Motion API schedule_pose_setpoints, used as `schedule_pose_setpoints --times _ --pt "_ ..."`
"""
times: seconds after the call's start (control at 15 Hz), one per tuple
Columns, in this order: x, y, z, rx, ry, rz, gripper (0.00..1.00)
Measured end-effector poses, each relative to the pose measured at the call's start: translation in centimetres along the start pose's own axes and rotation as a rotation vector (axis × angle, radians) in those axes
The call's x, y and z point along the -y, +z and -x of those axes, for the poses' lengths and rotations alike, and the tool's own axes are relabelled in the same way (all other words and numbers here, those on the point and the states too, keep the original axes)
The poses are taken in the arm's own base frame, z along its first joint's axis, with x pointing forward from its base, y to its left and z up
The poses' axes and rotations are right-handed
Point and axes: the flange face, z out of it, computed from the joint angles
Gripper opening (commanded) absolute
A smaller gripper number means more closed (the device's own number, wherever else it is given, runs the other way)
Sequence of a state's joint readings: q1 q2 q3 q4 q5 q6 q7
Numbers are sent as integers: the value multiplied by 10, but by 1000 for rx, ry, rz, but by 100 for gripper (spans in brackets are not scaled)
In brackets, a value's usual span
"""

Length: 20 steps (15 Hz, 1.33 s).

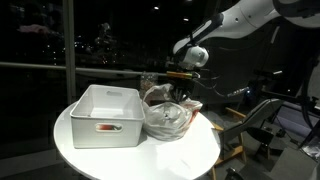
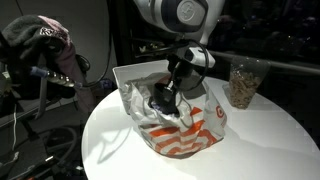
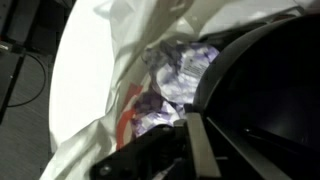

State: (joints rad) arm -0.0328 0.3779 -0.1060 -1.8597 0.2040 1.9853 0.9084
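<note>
A white plastic bag with orange print lies open on the round white table; it also shows in an exterior view and in the wrist view. My gripper reaches down into the bag's mouth, also seen in an exterior view. It is shut on the rim of a black round object, which fills the right side of the wrist view. One finger presses against that rim. Crinkled purple-and-white wrappers lie inside the bag.
A white rectangular bin stands on the table beside the bag; it shows behind the bag in an exterior view. A clear cup with brownish contents stands at the table's far side. Clothes and cables lie off the table. A chair stands nearby.
</note>
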Motion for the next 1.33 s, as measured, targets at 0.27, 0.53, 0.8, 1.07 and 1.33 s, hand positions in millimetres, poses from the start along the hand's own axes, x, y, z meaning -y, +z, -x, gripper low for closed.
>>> schedule_pose_setpoints --times 0.27,0.53,0.8,1.07,1.33 --pt "16 -5 0 -108 10 -87 60" --pt "15 -3 15 -77 -49 -30 90" --pt "13 -34 54 -50 -216 -24 100" --pt "28 -70 105 -87 -382 -116 100" --pt "63 -62 176 -119 -573 -150 100"
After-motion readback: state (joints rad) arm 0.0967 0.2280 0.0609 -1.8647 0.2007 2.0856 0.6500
